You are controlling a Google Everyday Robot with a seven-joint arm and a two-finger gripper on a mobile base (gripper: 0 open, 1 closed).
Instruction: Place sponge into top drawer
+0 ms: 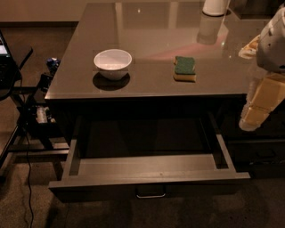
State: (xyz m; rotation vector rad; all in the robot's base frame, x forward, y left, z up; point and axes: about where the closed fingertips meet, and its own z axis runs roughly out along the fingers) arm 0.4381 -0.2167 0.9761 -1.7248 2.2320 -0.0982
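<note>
The sponge, dark green face up over yellow foam, lies flat on the grey countertop right of centre. The top drawer is pulled out below the counter's front edge. It has a flat grey front with a small silver loop handle, and its inside shows nothing. My gripper hangs at the right edge of the view in front of the counter's front edge. It is to the right of and below the sponge, apart from it, and above the drawer's right side.
A white bowl stands on the counter left of the sponge. A white cylinder stands at the back. A darker drawer front is at the lower right. A stand with cables is on the left.
</note>
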